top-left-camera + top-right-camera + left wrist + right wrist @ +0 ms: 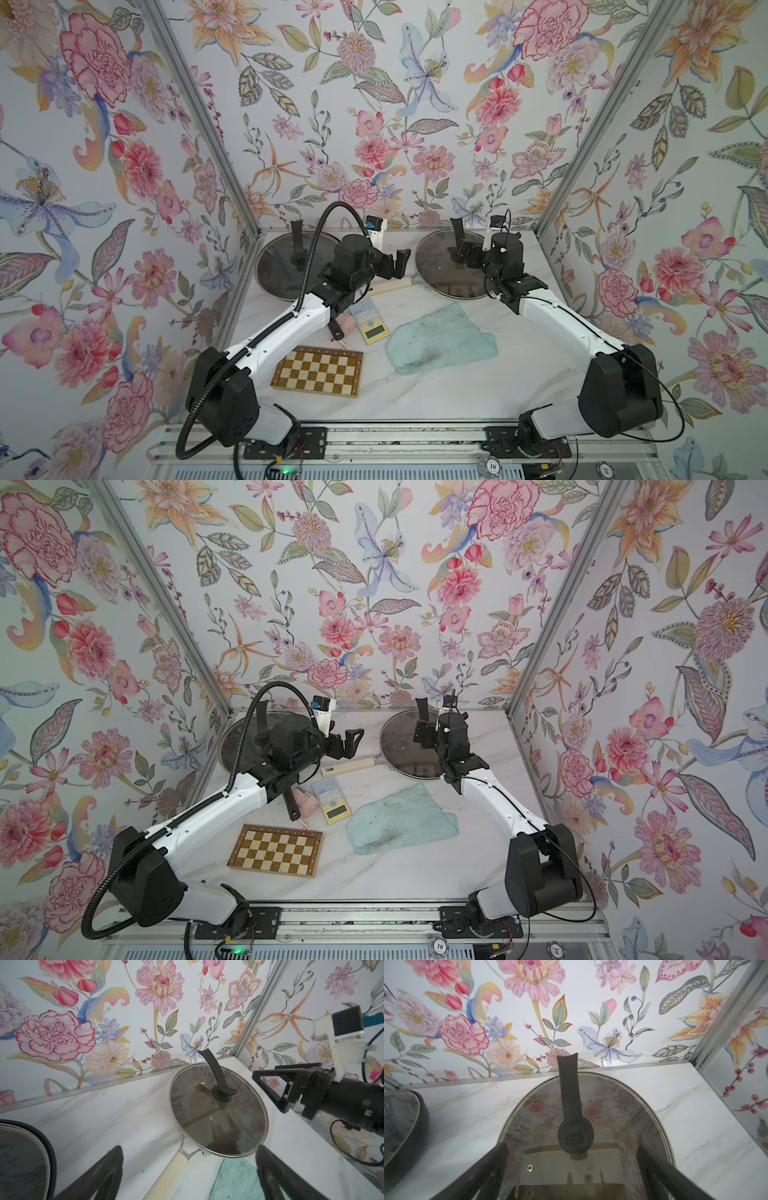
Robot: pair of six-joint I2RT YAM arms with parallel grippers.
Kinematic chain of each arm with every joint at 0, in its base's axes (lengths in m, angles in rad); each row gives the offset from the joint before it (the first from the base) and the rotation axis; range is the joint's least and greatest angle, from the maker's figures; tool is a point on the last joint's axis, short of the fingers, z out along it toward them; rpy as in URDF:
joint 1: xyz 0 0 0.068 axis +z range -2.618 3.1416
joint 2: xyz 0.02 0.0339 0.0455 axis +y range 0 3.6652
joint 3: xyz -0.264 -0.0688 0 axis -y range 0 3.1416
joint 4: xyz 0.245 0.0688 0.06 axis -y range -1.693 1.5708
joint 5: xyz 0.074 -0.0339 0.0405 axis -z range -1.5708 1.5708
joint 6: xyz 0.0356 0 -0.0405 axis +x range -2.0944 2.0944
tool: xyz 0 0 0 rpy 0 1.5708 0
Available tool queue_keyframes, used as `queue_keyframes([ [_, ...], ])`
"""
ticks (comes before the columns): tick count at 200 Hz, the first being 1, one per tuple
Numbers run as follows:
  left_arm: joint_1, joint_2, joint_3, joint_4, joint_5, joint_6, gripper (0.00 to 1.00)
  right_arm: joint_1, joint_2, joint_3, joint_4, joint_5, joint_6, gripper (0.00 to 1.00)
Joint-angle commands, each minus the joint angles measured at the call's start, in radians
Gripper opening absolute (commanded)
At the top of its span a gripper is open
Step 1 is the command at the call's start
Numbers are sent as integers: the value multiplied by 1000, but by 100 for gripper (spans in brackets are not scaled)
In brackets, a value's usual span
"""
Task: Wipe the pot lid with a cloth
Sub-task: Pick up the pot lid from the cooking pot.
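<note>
1. Centrally, cloth [440,340] [401,818]: pale mint-teal terry rag, spread flat on the marble table [436,399], a little right of the middle. Dark smudges sit toward its near edge. Its far corner lies just beside the pot lid's rim. Neither gripper touches it.
2. Pot lid [436,270] [218,1118]: round glass with a metal rim, a small vent hole and an upright black handle [569,1095]. It sits on a pan with a cream handle [390,287], near the table's far edge, toward the far right corner.
3. Right gripper [463,253] [572,1145]: hovers above the pot lid. Fingers spread wide, one on each side of the black handle's base in the right wrist view, apart from it, gripping nothing.
4. Left gripper [397,264] [190,1147]: raised between the two lids, above the cream handle. Fingers wide apart, empty.
5. Second glass lid [282,266]: on a dark pan, at the far left corner.
6. Chessboard [318,372]: flat, toward the near left.
7. Yellow calculator [370,322]: between chessboard and cream handle.
8. Small pink item [347,324]: just beside the calculator, partly hidden under the left arm.
</note>
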Motion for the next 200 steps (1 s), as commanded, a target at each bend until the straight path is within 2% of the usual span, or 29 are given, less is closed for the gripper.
queue_keyframes([
  [1,-24,23,51,-55,-68,74,99,-17,58,5,137,-49,-161,99],
  [30,-34,15,56,-68,-131,56,100,-28,140,-101,482,-69,-214,99],
  [128,-52,-24,85,-149,-277,-1,99,-89,496,-54,926,-128,-246,99],
  [175,-59,-27,97,-166,-324,-19,100,-89,572,-6,950,-136,-242,100],
  [200,-63,-32,93,-165,-342,-30,99,-91,587,-2,946,-141,-230,91],
])
